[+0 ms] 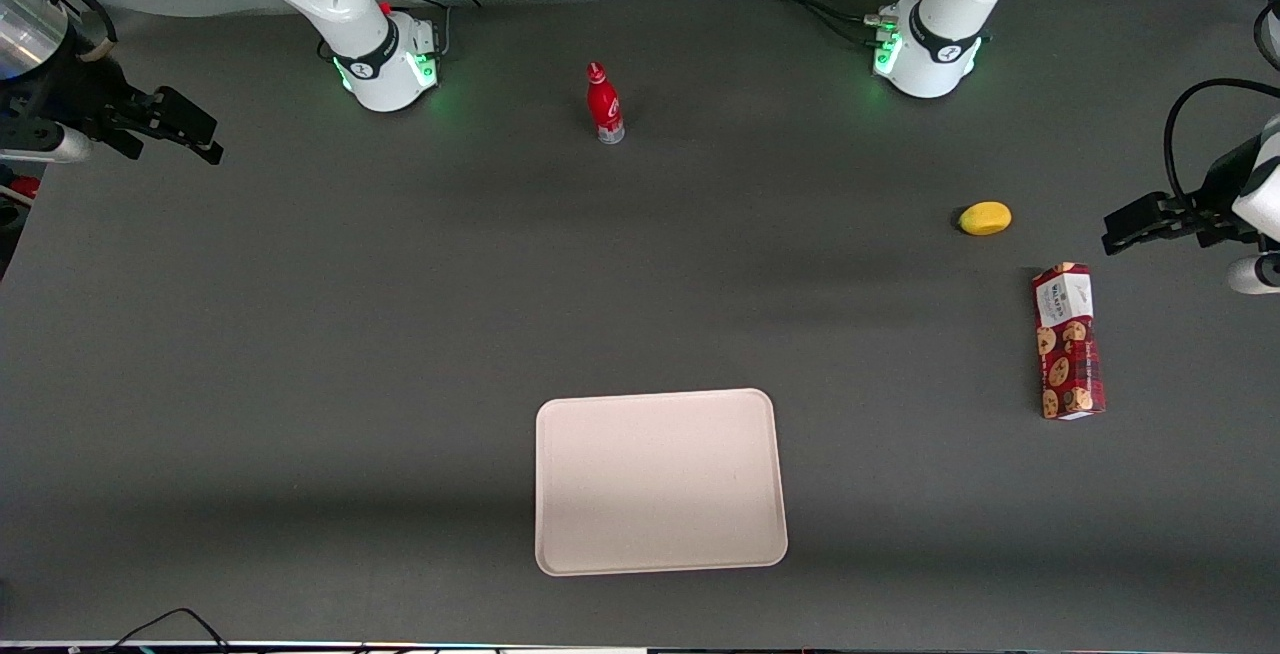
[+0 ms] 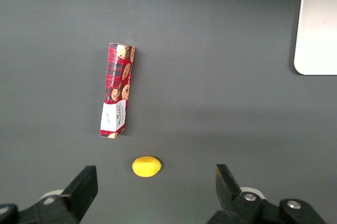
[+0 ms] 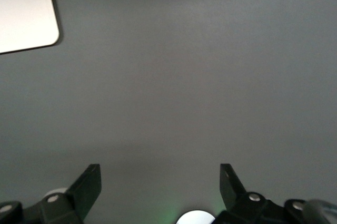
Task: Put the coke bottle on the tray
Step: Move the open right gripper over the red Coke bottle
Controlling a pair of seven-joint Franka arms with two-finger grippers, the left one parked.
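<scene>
Red bottle, front view: the coke bottle [image 1: 604, 104] stands upright on the dark bench [image 1: 330, 334] in the upper middle of the frame, between the two arm bases, and nothing is touching it.
Beige tray, front view: the tray [image 1: 660, 479] lies flat and bare in the lower middle of the frame, well apart from the bottle and nearer to the camera.
End effector, front view: my end effector [image 1: 195, 139] hangs at the left edge of the frame, in its upper part, at the working arm's end of the bench. It is well apart from both bottle and tray.
Bystanders, front view: a yellow fruit [image 1: 985, 218] and a red cookie box [image 1: 1068, 342] lie toward the parked arm's end.
Left wrist view: this shows the cookie box [image 2: 117, 90] lying flat, the yellow fruit [image 2: 146, 166] near its white end, and one corner of the tray [image 2: 318, 23]. The bottle is not in this view.
Right wrist view: my end effector [image 3: 159, 182] has its fingers spread wide with nothing between them, over bare bench. A corner of the tray [image 3: 23, 13] shows, but the bottle does not.
Step in hand: I judge this to be the start of the task, with the reach toward the bottle not yet made.
Next move: I should travel across to the bottle, come down so the spread fingers sit on either side of its slim body, and close squarely. It looks narrow and easy to tip.
</scene>
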